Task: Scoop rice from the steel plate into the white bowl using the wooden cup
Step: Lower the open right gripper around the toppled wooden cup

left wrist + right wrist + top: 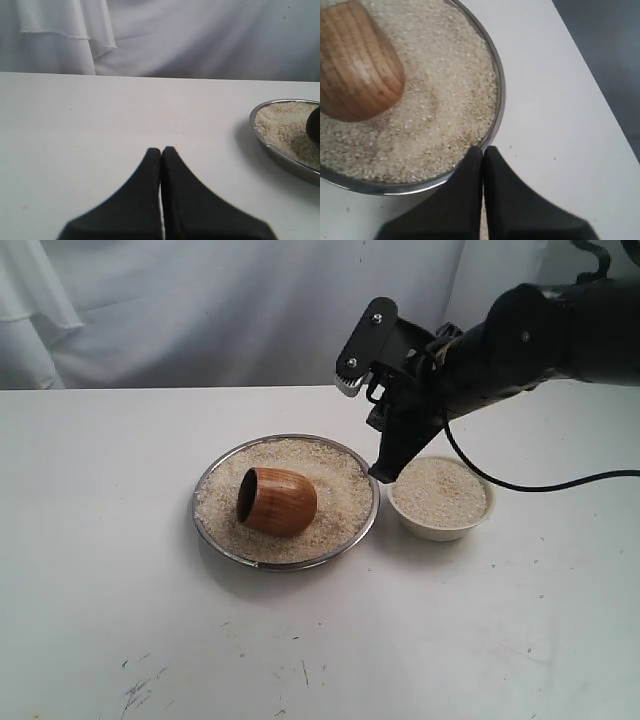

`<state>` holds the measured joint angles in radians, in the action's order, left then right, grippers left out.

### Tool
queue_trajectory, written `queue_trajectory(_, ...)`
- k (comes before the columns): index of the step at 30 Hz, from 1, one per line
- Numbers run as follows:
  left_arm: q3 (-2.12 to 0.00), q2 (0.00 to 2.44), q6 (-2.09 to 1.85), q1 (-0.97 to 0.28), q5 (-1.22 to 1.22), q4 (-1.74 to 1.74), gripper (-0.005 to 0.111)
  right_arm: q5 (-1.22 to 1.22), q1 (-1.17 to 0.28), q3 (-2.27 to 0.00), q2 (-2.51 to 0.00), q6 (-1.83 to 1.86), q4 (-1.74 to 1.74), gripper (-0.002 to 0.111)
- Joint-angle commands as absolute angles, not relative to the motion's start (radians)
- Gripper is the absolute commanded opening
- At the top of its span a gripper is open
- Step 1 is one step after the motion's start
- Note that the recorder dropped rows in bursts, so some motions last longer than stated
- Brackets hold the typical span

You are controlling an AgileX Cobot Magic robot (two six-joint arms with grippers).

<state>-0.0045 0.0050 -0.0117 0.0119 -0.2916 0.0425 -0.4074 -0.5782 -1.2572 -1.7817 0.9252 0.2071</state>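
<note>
while sideways, wooden cup [277, 501] on rice [338, 485]

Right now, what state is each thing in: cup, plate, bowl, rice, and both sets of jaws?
wooden cup: on its side in the rice, unheld.
steel plate: covered with rice.
white bowl: upright, nearly full of rice.
right gripper: jaws shut, empty.
left gripper: jaws shut, empty.
</note>
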Motion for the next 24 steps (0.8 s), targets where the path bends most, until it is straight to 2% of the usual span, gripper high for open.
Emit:
queue_trajectory(1,0.0,0.0,-0.009,0.01,-0.285,0.043,0.0,-0.451,-0.573,-1.28,-1.773,1.142,0.297,0.0)
queue_trajectory(13,0.0,0.0,-0.009,0.01,-0.285,0.043,0.0,-0.398,-0.541,-1.291,-1.865,1.271,0.339,0.0)
queue_trajectory(19,0.0,0.0,-0.009,0.01,-0.285,0.043,0.0,-0.641,-0.471,-1.389,-1.949,1.503,0.558,0.0)
queue_trajectory(24,0.0,0.0,-0.009,0.01,-0.285,0.043,0.0,-0.879,-0.429,-1.506,-1.952,1.579,0.577,0.0)
